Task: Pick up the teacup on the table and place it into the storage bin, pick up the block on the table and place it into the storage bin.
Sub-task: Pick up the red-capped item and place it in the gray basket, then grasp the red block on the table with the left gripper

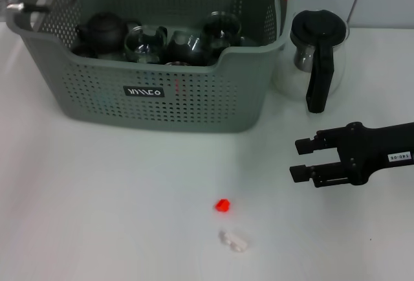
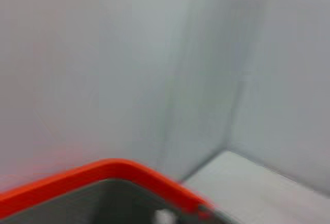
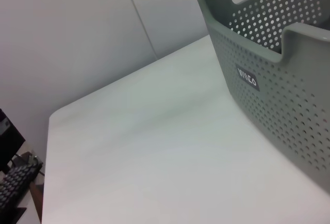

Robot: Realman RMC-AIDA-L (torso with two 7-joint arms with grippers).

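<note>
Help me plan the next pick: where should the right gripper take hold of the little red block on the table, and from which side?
Grip the red block across its two opposite sides, coming straight down from above. It is small, sits low on the table, and a clear piece lies close beside it. The right gripper is open.

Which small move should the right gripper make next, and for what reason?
Probably it should travel toward the robot's left and nearer the robot, to hover above the small red block. The right gripper is open and empty, off to the right above the table, while the block and a small clear object beside it lie outside the storage bin.
</note>
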